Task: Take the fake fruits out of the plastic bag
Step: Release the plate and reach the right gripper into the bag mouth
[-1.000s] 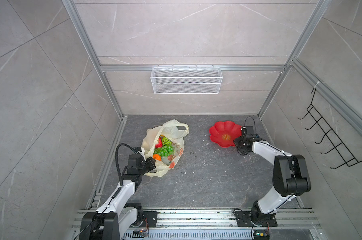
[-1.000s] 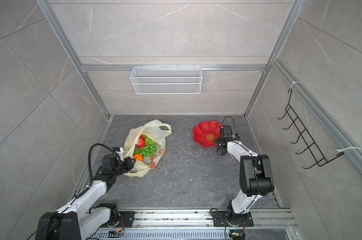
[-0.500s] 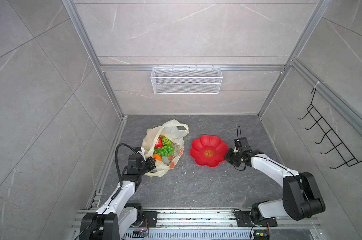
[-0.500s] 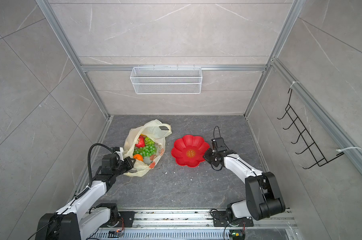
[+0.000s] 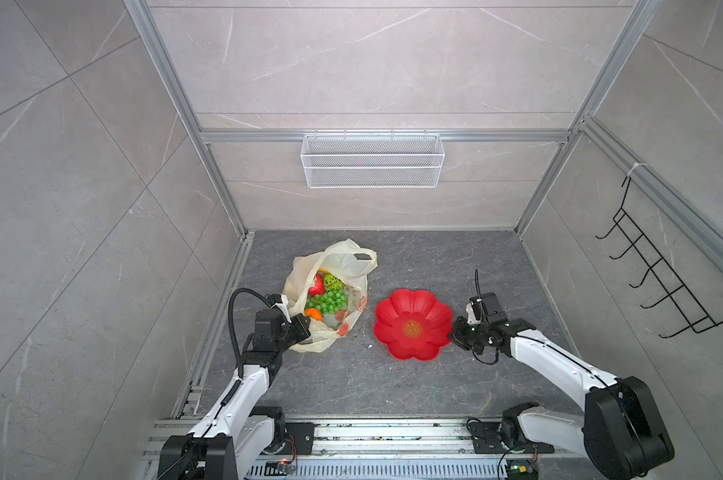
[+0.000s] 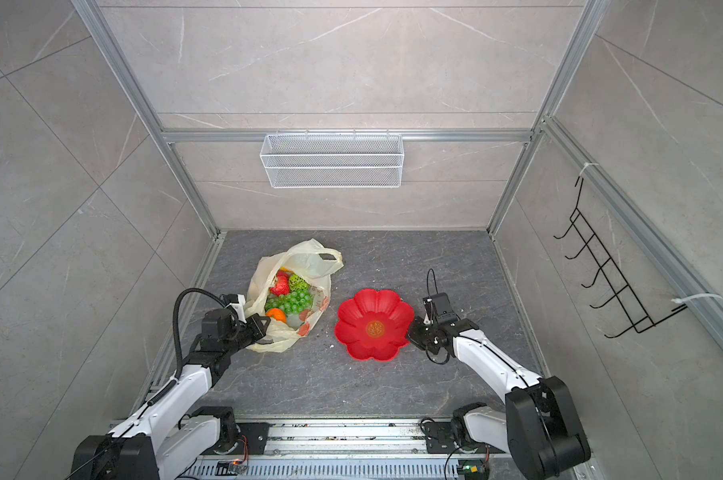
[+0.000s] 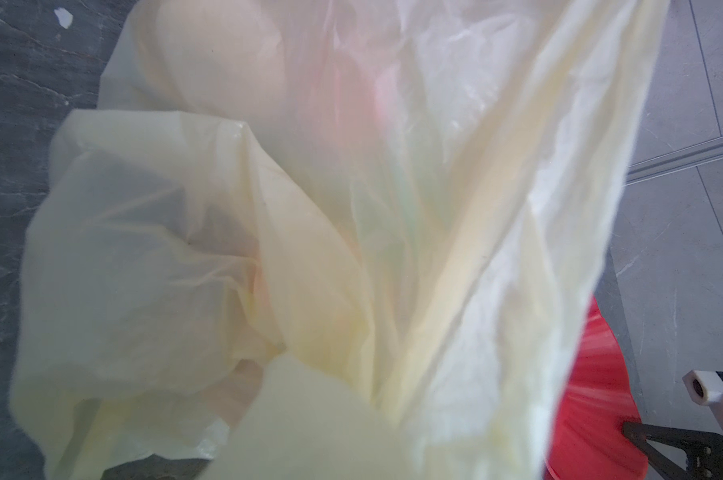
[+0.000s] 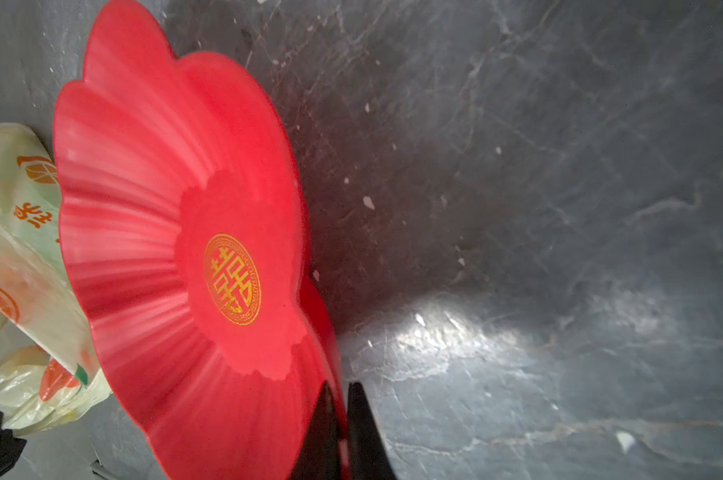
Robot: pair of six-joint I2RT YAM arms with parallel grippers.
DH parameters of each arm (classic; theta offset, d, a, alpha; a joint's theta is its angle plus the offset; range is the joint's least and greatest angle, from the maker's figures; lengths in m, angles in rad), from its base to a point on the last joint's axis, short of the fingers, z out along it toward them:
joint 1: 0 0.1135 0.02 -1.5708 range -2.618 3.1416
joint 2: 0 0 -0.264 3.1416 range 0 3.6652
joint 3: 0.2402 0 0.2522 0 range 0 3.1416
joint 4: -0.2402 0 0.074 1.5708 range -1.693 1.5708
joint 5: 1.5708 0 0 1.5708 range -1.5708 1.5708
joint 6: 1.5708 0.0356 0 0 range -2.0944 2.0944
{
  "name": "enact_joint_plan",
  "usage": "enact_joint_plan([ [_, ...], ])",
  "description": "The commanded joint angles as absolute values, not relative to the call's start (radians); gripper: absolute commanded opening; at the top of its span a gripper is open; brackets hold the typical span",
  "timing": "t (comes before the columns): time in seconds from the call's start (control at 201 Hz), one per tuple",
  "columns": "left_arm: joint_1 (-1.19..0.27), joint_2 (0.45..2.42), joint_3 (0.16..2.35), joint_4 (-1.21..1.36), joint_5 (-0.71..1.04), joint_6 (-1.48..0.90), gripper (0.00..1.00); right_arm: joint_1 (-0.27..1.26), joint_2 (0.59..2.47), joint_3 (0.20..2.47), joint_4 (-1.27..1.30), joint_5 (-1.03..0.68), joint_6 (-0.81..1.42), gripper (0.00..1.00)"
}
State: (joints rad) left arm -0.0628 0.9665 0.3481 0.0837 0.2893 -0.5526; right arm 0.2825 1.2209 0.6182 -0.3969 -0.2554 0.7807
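Right wrist view: your right hand (image 8: 341,387) is clamped on the rim of the red flower plate (image 8: 144,208). In both top views your left hand (image 5: 303,329) pinches the plastic bag (image 5: 343,264) edge. The fake fruits (image 5: 328,301) sit inside the bag, beside the plate on the worktop (image 5: 393,386).

Wide bare floor (image 5: 351,386) in front, only a narrow gap between plastic bag (image 5: 347,262) and red plate (image 5: 393,332).
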Motion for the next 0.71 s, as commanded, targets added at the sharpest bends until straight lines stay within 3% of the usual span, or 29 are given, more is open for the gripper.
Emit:
enact_joint_plan([
  [0.0,-0.067,0.944,0.345,0.099,0.296,-0.547,0.0,0.288,1.198,0.606,-0.46,-0.244,0.737,0.1],
  [0.1,-0.074,0.918,0.335,0.091,0.301,-0.557,0.0,0.29,1.204,0.645,-0.512,-0.212,0.708,0.21],
  [0.294,-0.101,0.801,0.315,-0.003,0.235,-0.579,0.0,0.3,1.131,0.702,-0.584,-0.082,0.705,0.63],
  [0.538,-0.103,0.593,0.31,-0.25,0.114,-0.654,0.0,0.438,1.038,0.823,-0.544,0.039,0.687,0.63],
  [0.702,-0.102,0.462,0.324,-0.421,0.039,-0.686,0.0,0.701,1.217,0.97,-0.39,0.09,0.65,0.63],
])
